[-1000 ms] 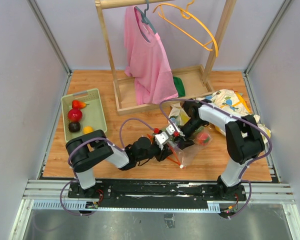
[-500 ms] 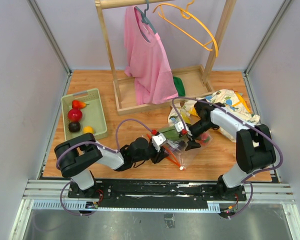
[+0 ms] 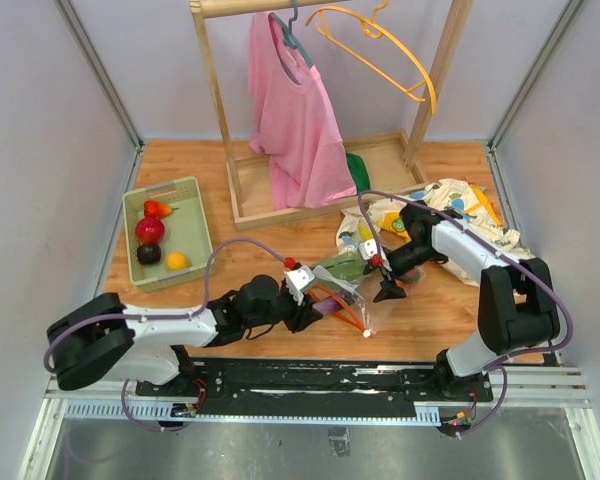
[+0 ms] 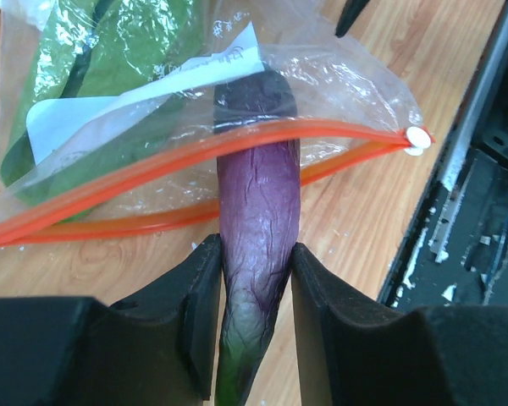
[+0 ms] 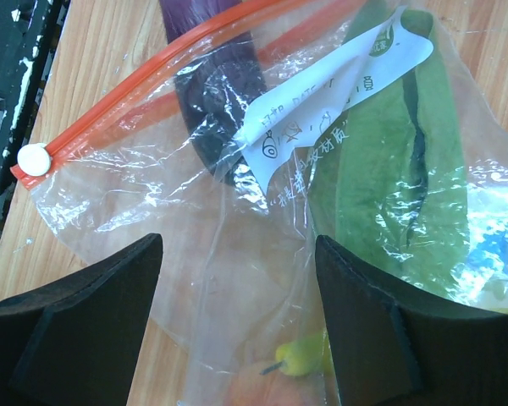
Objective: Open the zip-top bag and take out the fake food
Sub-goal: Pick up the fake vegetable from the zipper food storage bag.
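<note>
Pinching the eggplant (image 4: 258,186) that sticks out of the bag (image 4: 339,93) mouth ahead, the left gripper (image 4: 254,254) is clamped; the right gripper (image 5: 237,262) gapes wide over the bag.

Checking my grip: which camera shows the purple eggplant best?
Left wrist: the eggplant, close-up, gripped by the left hand, half out of the bag. Right wrist shows its end through plastic; top view, barely.

Light: bright, even, from overhead; faint soft shadows on table (image 3: 180,165).
Glare: white sheen on zip-top bag (image 5: 195,194) crinkles, both wrist cams.
Focus: top cam sharp; left pincer (image 4: 252,254) dark, sl. soft.
</note>
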Available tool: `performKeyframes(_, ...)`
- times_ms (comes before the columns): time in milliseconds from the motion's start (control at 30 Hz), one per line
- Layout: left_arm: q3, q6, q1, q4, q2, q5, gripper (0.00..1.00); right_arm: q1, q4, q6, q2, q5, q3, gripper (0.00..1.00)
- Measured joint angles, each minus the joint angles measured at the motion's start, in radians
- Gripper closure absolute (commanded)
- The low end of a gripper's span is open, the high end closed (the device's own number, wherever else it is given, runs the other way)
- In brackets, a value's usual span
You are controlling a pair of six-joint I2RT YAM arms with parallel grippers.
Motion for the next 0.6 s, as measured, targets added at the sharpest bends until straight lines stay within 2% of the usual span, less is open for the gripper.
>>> performKeyframes(333, 0.001, -0.047, 0.0, -0.351, -0.28, 0.029, 1.0, -0.009, 0.033, 0.043, 0.002, -0.011, 0.0, 0.27)
performKeyframes(600, 0.021, -0.174, 0.0, -0.555, -0.46, 0.03, 1.0, -0.023, 0.042, 0.065, 0.002, -0.032, 0.0, 0.27)
